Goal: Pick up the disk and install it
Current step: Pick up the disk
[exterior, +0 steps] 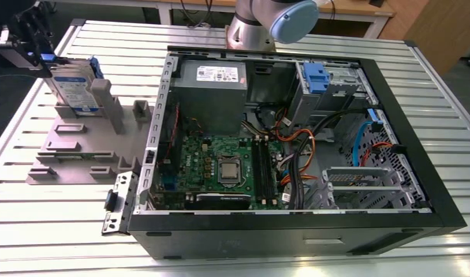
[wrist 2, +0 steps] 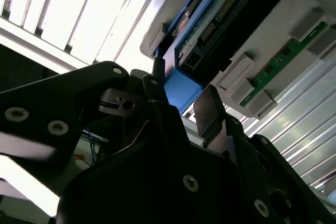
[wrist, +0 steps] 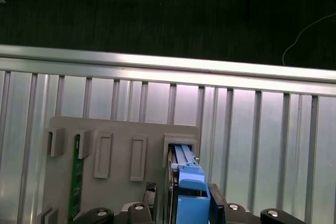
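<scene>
At the grey fixture beside the open computer case, the gripper is at the disk, which stands upright in a slot, top edge exposed for grabbing. Clamped or not, can't tell.

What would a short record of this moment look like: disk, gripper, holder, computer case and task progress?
disk: standing on edge in a slot of the holder
gripper: at the disk's blue-framed upper end
holder: grey, on the slatted table, at the exterior view's left of the computer case
computer case: lying on its side, open, circuit board showing
progress: disk not yet lifted out of the holder, not installed
</scene>
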You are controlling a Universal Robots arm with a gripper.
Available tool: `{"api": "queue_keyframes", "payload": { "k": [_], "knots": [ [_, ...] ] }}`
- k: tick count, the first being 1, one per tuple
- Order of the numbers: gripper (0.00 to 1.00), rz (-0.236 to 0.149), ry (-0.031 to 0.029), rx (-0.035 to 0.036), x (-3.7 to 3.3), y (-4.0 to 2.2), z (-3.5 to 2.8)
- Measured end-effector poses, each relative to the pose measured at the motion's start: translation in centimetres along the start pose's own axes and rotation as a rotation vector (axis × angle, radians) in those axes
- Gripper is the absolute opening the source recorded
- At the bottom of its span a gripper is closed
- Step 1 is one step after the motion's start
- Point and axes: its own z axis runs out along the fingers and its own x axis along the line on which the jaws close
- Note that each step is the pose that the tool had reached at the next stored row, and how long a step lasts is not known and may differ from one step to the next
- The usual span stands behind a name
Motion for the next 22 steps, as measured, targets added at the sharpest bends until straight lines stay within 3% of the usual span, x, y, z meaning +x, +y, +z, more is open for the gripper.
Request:
{"api": "queue_keyframes", "payload": {
  "k": [3, 4, 14, 16, 17, 22],
  "knots": [
    [0.48, 0.000, 0.0001, -0.0001, -0.01, -0.01, 0.04],
    [0.41, -0.001, 0.0001, 0.0005, -0.01, -0.01, 0.09],
    [0.41, -0.001, 0.0005, 0.0009, -0.03, -0.01, 0.60],
    [0.42, -0.001, 0.0005, 0.0009, -0.04, -0.01, 0.66],
    [0.48, -0.001, 0.0005, 0.0009, -0.06, -0.01, 0.69],
    [0.48, -0.002, 0.0005, 0.0009, -0.24, 0.01, 0.87]
  ]
}}
